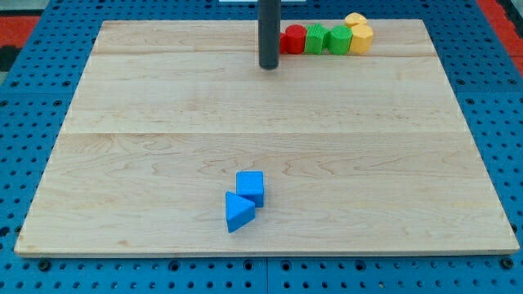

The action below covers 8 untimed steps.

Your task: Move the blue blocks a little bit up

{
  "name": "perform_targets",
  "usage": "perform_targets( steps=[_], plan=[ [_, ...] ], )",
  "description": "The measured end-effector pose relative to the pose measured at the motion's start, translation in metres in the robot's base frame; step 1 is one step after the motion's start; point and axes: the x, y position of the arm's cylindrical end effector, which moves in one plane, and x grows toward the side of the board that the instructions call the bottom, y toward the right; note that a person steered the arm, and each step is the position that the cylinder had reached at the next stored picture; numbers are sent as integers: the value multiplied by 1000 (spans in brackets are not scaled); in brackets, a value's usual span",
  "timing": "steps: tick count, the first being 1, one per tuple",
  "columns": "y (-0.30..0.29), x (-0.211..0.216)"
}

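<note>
A blue cube [251,187] and a blue triangular block [239,212] sit touching each other near the view's bottom, a little left of the middle of the wooden board [147,122]. The triangular block lies just below and left of the cube. My tip [269,65] stands near the view's top, far above the blue blocks and just left of a row of other blocks.
Along the top edge, right of my tip, stand two red blocks [294,38], two green blocks [315,38] [338,39], and two yellow blocks [361,37] [355,20]. A blue perforated table [507,98] surrounds the board.
</note>
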Motion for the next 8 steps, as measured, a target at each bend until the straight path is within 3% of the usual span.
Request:
perform_targets(
  steps=[2, 3, 4, 6, 8],
  plan=[
    [19, 207],
    [34, 260],
    [0, 284],
    [-75, 279],
    [-49, 227]
  ],
)
